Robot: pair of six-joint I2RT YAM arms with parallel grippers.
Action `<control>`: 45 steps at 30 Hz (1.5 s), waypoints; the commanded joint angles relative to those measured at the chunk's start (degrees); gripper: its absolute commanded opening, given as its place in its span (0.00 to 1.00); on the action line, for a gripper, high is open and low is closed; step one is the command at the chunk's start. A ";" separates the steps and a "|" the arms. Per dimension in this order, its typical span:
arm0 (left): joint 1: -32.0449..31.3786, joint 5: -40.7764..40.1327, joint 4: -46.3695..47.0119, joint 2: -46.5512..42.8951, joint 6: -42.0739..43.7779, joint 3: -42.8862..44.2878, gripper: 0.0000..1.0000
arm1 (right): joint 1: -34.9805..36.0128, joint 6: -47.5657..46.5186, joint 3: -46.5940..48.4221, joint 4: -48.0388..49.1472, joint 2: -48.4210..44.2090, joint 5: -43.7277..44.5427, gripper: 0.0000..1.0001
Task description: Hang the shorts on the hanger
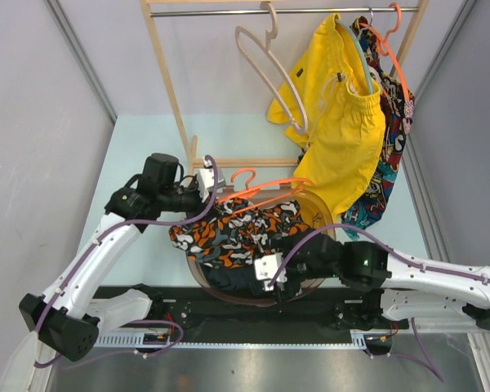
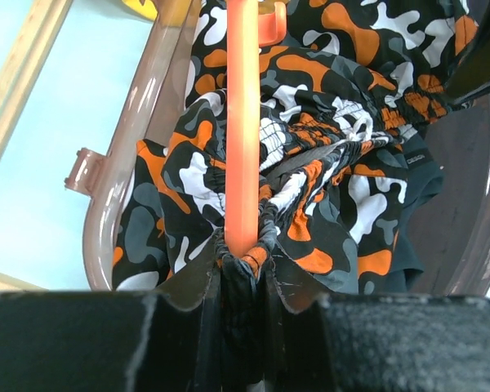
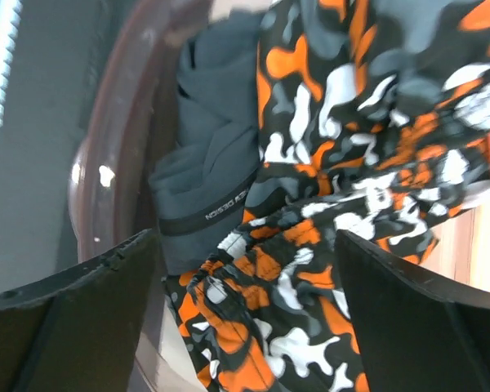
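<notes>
Shorts [image 1: 237,233] in an orange-and-black blotch print lie heaped over the brown basin [image 1: 309,287] on the tabletop [image 1: 155,257], with the thin orange hanger [image 1: 269,186] lying across them near the basin's far rim. From the left wrist, the left pincer [image 2: 243,268] is clamped on the hanger's end, cloth bunched around it, apparently to steady it for threading. From the right wrist, the right pincer [image 3: 245,286] hangs over the basin, spread wide and empty, seemingly poised to gather fabric lying beside a dark garment [image 3: 212,163].
</notes>
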 commanded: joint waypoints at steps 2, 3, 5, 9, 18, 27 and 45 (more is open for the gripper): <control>1.02 3.28 2.50 -1.18 -4.24 0.75 0.00 | 5.35 -1.95 -5.55 7.65 -0.67 16.09 0.95; 1.02 3.19 2.59 -1.35 -4.33 0.74 0.00 | 5.71 -2.74 -6.78 8.62 -0.58 17.69 0.97; 1.54 3.28 2.41 -1.62 -4.24 0.74 0.00 | 5.02 -4.93 -9.68 11.68 -0.23 22.86 0.97; 2.51 3.54 1.45 -2.58 -3.98 0.57 0.00 | 0.29 -4.59 -9.69 10.66 0.03 26.40 0.85; 3.83 4.34 -1.02 -3.29 -2.39 1.63 0.00 | -9.48 -0.46 -7.24 5.74 -4.97 24.05 0.64; 3.83 6.09 0.48 -2.23 -3.36 1.97 0.00 | -19.24 0.51 -6.35 9.15 -3.66 18.15 0.45; 12.97 16.89 -2.42 -11.89 2.17 -0.84 0.00 | -46.99 6.82 -3.37 3.89 -5.16 -2.40 0.00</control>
